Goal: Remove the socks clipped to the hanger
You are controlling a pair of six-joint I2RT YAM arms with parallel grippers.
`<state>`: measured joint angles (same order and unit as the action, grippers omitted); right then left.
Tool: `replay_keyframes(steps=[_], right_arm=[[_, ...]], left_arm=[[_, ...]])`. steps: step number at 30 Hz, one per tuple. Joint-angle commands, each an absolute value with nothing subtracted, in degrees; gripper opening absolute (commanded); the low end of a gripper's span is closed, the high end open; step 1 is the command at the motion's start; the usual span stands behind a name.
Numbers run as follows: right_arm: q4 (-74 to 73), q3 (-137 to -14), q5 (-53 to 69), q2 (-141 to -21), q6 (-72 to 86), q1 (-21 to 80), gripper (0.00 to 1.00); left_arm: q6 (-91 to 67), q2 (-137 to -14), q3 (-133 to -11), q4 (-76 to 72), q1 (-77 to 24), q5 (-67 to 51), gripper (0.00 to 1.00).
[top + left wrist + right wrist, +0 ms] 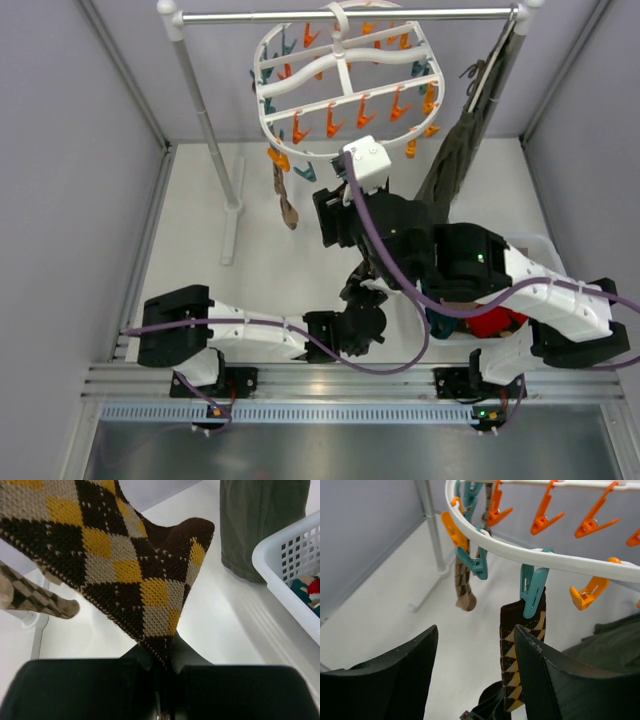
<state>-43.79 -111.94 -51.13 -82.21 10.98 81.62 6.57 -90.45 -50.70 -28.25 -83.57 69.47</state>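
The white oval hanger (340, 85) with orange and teal clips hangs from the rail; its rim (570, 560) crosses the right wrist view. A brown, yellow and tan argyle sock (520, 645) hangs from a teal clip (532, 587). Its lower end (120, 565) is pinched in my left gripper (167, 662), which is shut on it. My right gripper (476, 630) is open just below the rim, and the sock hangs partly hidden behind its right finger (555, 680). A second checked tan sock (465, 582) (286, 200) hangs further left.
A long olive garment (455, 160) hangs at the rail's right end. A white basket (287, 575) with red and teal clothes (490, 322) stands at the near right. The rail's white post (215, 135) and its foot stand at the left. Grey walls close in both sides.
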Motion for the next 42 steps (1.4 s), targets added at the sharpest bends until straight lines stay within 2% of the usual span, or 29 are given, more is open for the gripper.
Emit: replay_keyframes(steps=[1,7,24,28,34,37,42], right_arm=[[-47.02,-115.05,-63.0,-84.19,9.84,82.27,0.58],[-48.08,-117.07,-69.86,-87.36,9.32,79.98,0.55],[-47.03,-118.83,-71.89,-94.57,6.33,70.93,0.58],[-44.22,-118.04,-73.91,-95.62,4.93,70.49,0.59],[-32.02,-109.09,-75.76,-92.2,0.53,67.33,0.58],[-26.55,-105.65,-76.02,-91.49,-3.51,66.88,0.52],[-23.21,-105.91,-76.2,-92.11,-6.85,67.24,0.31]], left_arm=[[8.61,-93.33,-54.92,-29.36,-84.72,71.01,0.0],[9.32,-96.06,-57.65,-29.44,-85.25,70.84,0.0],[12.39,-100.28,-63.45,-29.62,-85.43,68.65,0.0],[12.57,-100.37,-64.42,-29.62,-85.43,67.94,0.0],[12.04,-98.97,-64.6,-29.62,-86.13,66.18,0.0],[11.69,-98.79,-64.51,-29.62,-86.31,65.74,0.0],[10.72,-98.97,-64.25,-29.53,-86.22,65.3,0.0]])
